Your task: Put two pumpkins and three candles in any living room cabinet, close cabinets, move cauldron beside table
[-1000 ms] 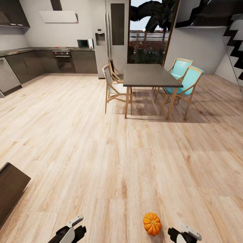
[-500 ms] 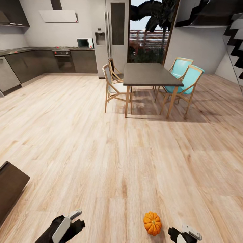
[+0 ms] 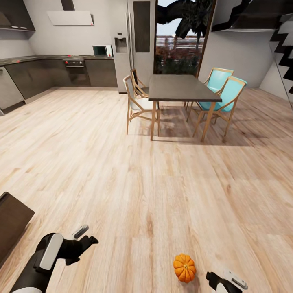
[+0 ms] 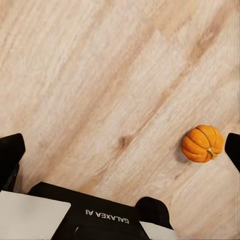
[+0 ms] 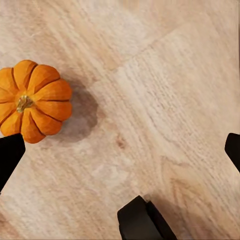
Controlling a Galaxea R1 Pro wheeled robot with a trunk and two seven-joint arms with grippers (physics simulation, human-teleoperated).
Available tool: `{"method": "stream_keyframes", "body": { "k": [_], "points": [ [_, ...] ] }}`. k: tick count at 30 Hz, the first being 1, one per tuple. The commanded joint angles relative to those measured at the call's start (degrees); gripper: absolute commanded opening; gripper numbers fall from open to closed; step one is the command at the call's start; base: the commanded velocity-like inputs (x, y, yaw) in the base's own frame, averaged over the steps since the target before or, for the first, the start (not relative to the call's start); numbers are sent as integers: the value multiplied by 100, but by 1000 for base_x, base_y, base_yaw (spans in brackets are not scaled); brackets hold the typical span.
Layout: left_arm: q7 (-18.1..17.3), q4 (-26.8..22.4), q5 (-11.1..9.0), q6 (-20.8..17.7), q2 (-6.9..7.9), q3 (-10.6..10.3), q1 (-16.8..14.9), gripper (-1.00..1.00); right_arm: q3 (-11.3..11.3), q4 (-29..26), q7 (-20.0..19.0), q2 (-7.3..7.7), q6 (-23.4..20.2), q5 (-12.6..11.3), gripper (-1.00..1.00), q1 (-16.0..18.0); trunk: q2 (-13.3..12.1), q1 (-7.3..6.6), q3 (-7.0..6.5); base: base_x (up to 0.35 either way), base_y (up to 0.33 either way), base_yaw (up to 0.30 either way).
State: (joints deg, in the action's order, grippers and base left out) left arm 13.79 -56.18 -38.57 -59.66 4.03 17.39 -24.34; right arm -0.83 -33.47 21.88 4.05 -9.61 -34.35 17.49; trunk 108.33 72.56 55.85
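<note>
orange, ribbed and likely light and rigid, the pumpkin (image 3: 184,267) on the floor (image 3: 162,195) suits a hold across its flanks; both the left hand (image 3: 81,238) and right hand (image 3: 226,281) gape empty.

Light wood floor (image 3: 122,162); dark dining table (image 3: 181,88), 4 chairs; grey kitchen counter (image 3: 53,73) behind; tall window (image 3: 179,40).

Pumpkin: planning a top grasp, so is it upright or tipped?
Upright: the pumpkin sits on the wooden floor with its stem facing up.
</note>
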Motion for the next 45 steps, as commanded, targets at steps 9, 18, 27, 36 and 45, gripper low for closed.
{"method": "stream_keyframes", "body": {
  "k": [9, 18, 27, 36, 45],
  "points": [
    [-77, -8, -478, -28, 9, -21, 0, 100, 1626, 882, -1329, 456, 33, -608, 100, 279, 362, 198, 162, 0, 0, 0],
    [-78, 1, -505, -29, 2, -33, 0, 100, 1963, 910, -1409, 444, 436, -621, 100, 324, 723, 396, 324, 0, 0, 0],
    [-78, 1, -533, -34, 4, -41, 0, 100, 1985, 924, -1972, 468, -326, -639, 100, 518, 1084, 594, 485, 0, 0, 0],
    [-78, 1, -573, -34, 6, -35, 0, 100, 1996, 936, -2045, 474, -1509, -637, 100, 1105, 1445, 791, 647, 0, 0, 0],
    [-78, 1, -770, -34, 8, -53, 0, 100, 2467, 763, -2060, 492, -1618, -1011, 100, 1129, 1806, 989, 808, 0, 0, 0]
  ]
}}
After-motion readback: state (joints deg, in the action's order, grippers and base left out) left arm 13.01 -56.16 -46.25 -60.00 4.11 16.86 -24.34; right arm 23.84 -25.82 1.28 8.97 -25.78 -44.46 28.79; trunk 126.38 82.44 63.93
